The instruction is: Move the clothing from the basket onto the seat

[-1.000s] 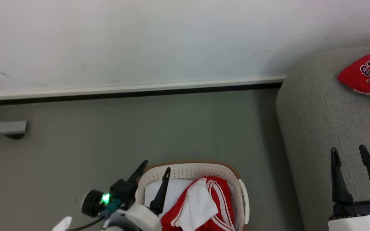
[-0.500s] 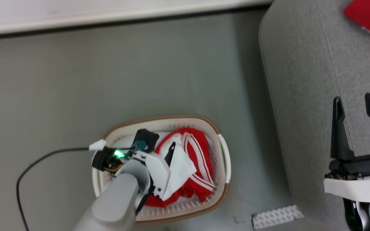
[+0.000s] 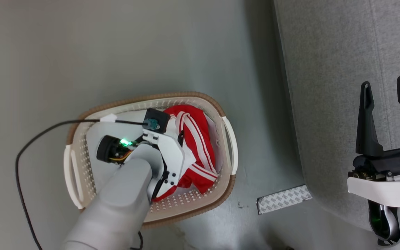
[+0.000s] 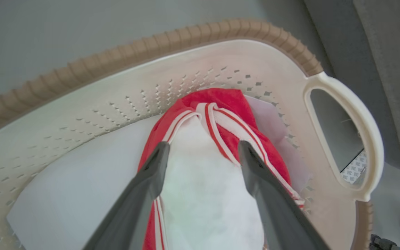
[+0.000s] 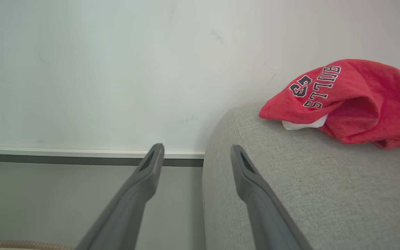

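Right wrist view: clothing (image 5: 346, 100) on the seat (image 5: 290, 187) reads BULLS 23

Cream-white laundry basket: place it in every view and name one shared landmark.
Head view: oval cream-white perforated plastic basket, lower left of centre.
Left wrist view: its tan rim arcs across the top.
Right wrist view: tan sliver at bottom-left edge, probably that rim.
Shared landmark: light grey fabric seat, right side in each.
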`<state>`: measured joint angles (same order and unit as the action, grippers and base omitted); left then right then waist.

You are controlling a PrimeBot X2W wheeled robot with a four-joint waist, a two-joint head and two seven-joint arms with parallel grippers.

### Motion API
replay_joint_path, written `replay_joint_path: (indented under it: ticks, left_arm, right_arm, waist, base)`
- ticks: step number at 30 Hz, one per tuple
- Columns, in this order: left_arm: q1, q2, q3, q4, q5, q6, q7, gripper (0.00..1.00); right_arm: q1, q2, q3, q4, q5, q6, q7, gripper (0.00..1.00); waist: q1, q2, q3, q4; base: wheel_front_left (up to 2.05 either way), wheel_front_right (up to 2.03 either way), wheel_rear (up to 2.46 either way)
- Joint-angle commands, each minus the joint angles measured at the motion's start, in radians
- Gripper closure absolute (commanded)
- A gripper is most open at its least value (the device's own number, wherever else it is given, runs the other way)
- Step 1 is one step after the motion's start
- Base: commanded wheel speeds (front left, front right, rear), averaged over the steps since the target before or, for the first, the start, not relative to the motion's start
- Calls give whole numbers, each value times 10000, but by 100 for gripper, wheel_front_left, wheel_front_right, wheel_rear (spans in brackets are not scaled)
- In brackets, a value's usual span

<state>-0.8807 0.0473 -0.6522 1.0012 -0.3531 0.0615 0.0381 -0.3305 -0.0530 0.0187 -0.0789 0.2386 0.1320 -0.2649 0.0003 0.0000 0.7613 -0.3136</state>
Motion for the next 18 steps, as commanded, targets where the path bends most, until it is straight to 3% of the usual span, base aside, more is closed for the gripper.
replay_joint_path:
  ticks: [1,8,16,17,18]
  left_arm:
    - [-169,61,-72,133,-130,84,29,0]
    - [-739,61,-755,1101,-140,306,112,0]
    - [-1166,58,-1308,1630,-313,121,39,0]
    - [-1165,58,-1383,1617,-360,95,-4,64]
    - [-1136,58,-1437,1562,-456,20,-52,100]
  right_arm:
    - [-176,25,6,-49,58,-25,9,0]
    - [-267,26,85,-168,141,-25,9,0]
    - [-427,27,165,-332,51,-25,9,0]
    - [-441,27,148,-329,55,-25,7,0]
    - [-449,27,117,-321,52,-25,7,0]
  waist:
    - [-3,0,202,-31]
    - [-3,0,740,1]
    - [-3,0,1452,-62]
    - [-3,0,1480,-57]
    - [-3,0,1492,-39]
  base:
    - [0,0,0]
    - [0,0,0]
    - [0,0,0]
    - [0,0,0]
    - [0,0,0]
